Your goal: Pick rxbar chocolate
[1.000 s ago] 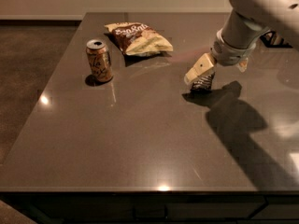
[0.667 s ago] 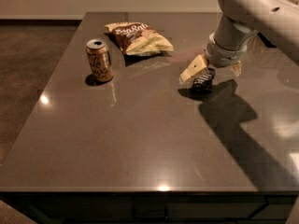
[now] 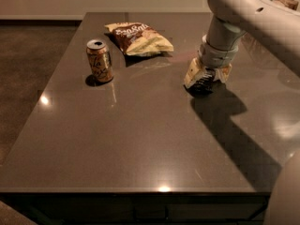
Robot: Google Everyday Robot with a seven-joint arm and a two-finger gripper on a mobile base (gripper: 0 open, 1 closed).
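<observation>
My gripper is down at the table's surface right of centre, below the pale arm that comes in from the upper right. A small dark shape lies right under the gripper tip; it may be the black rxbar chocolate, but it merges with the gripper's shadow and I see no lettering. The gripper is not holding it yet.
An orange drinks can stands upright at the left. A brown-and-yellow chip bag lies at the back, between the can and the gripper. The dark glossy table reaches to the front edge. The arm's shadow falls to the gripper's right.
The arm's wrist has swung left and a little lower over the gripper. The gripper tip stays at about the same spot on the table. The can and bag have not moved.
</observation>
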